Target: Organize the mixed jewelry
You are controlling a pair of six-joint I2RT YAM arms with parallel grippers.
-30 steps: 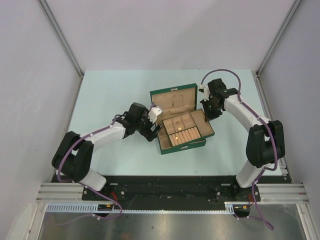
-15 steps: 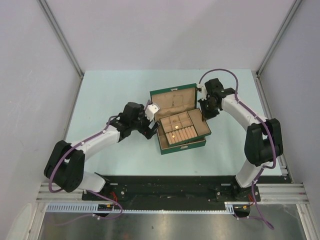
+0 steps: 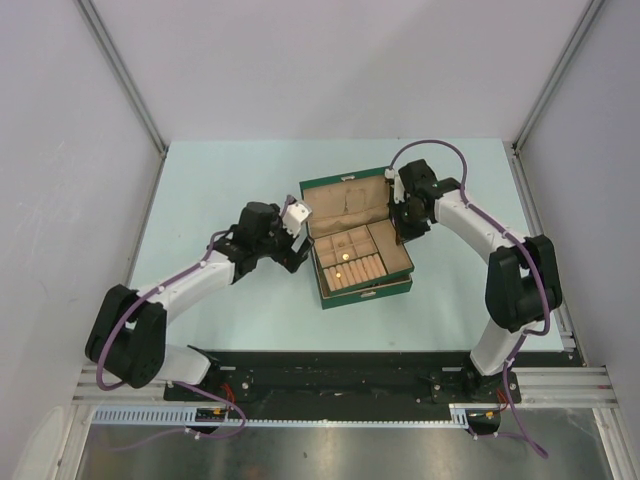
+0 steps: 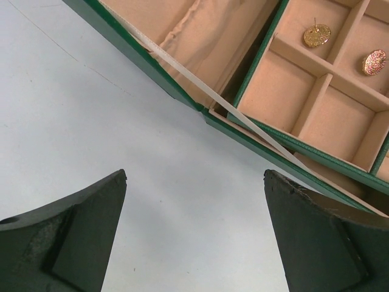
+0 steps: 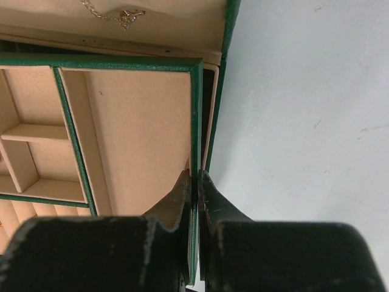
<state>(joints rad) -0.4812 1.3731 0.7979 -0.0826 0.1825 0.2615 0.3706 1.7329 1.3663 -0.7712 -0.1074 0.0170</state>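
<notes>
Left claw (image 4: 196,175): spread wide, holding nothing, over bare worktop (image 4: 91,121) just beside the left corner of the box (image 3: 365,293).
Right claw (image 5: 196,176): pinched tight on the right rim of the tray (image 5: 121,60).
Tray contents: two round gold studs (image 4: 317,34), each in its own compartment, and a gold ring in the ring rolls.
Lid (image 5: 182,27): one fine chain (image 5: 115,14) lies on its lining, farthest back.
Progress: well along, I judge. Four pieces are housed and none shows loose. Seating the tray and closing the box probably remain.
Counts: two claws, one box, one tray, two studs, one ring, one chain.

Pale mint table (image 3: 210,180), grey walls (image 3: 330,60), alu frame posts (image 3: 120,75)
</notes>
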